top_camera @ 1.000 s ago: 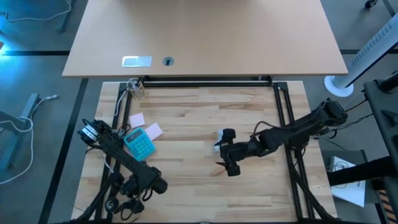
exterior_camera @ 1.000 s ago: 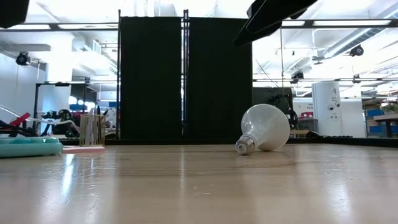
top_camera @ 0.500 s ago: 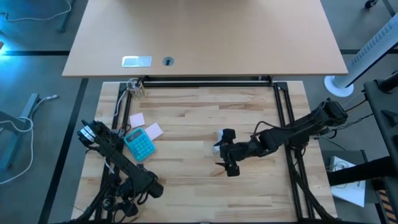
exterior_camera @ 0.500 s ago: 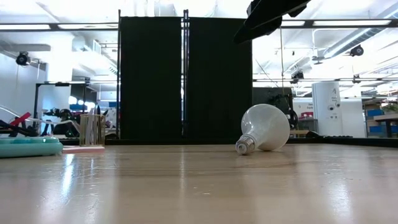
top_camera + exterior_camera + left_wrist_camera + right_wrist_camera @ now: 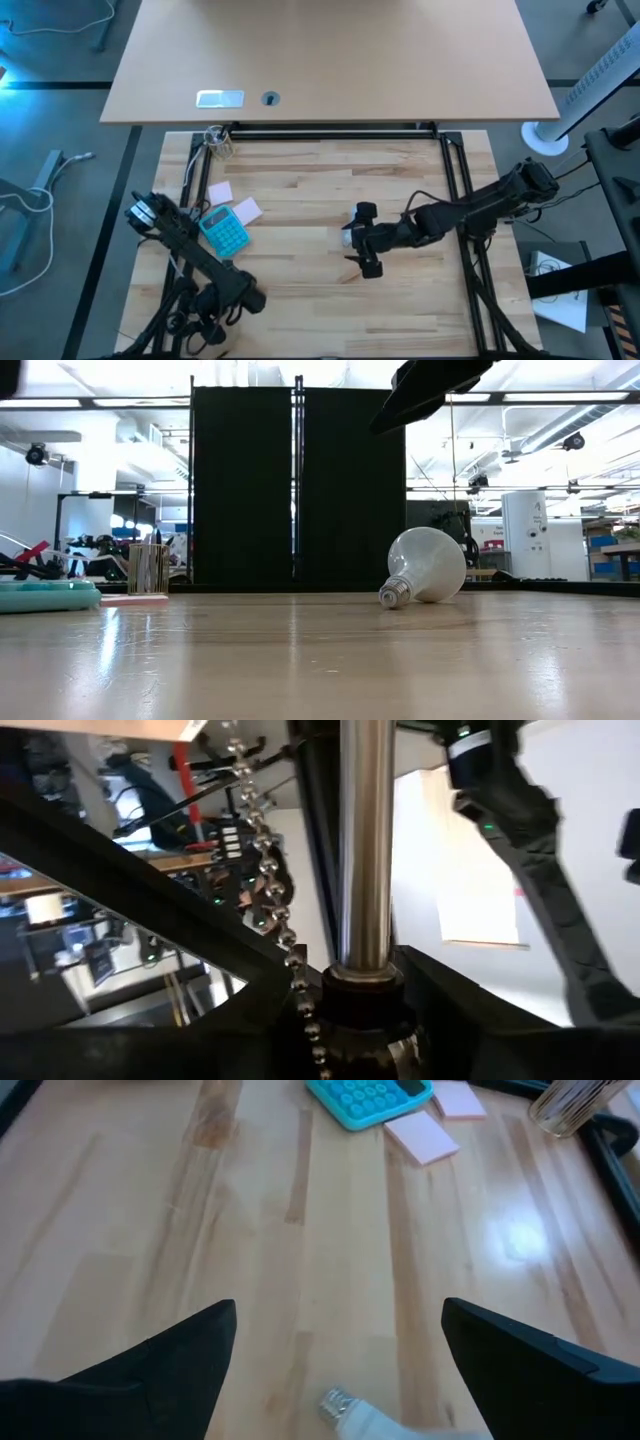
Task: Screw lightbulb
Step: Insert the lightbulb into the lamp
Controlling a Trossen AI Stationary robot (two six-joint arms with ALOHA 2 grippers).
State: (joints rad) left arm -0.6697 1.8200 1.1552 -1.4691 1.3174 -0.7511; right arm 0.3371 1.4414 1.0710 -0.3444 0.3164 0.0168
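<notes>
The lightbulb (image 5: 425, 565), a white frosted globe with a grey screw neck (image 5: 393, 596), lies on its side on the wooden table, right of the middle. My right gripper (image 5: 358, 240) hangs open above it, slanting down toward the table's left. Its two fingers hang well above the bulb without touching it. In the right wrist view the neck (image 5: 336, 1404) shows between the spread fingers (image 5: 160, 1365). My left arm (image 5: 205, 265) is folded at the table's near left corner. Its wrist view shows a metal pole and a bead chain.
A teal calculator (image 5: 224, 232) and pink sticky notes (image 5: 246, 210) lie at the table's left. A clear cup holding sticks (image 5: 218, 140) stands at the far left corner. Black frame rails (image 5: 455, 190) run along the far and right sides. Bare wood (image 5: 300, 290) lies near the bulb.
</notes>
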